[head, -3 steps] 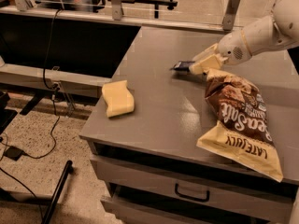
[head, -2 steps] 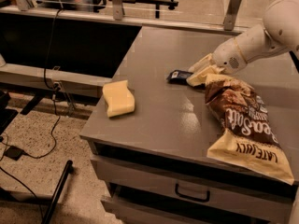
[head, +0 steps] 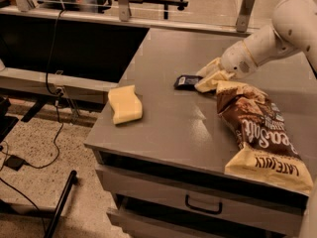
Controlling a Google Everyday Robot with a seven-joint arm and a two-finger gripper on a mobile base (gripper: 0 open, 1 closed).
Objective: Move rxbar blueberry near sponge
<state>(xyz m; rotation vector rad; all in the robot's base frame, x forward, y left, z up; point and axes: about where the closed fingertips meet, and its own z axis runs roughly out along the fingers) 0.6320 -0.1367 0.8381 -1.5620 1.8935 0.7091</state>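
The rxbar blueberry, a small dark navy wrapper with a white patch, is at the middle of the grey table, low over its surface. My gripper reaches in from the right on a white arm, and its cream fingers are shut on the bar's right end. The sponge, a pale yellow foam block, lies near the table's left front corner, well left of and nearer than the bar.
A large brown and cream chip bag lies on the table's right side, just under and in front of my gripper. A drawer with a handle sits below the table front. Cables run over the floor at left.
My gripper has moved the bar a little toward the table's front and slightly left, lower to the surface. The sponge has not moved.
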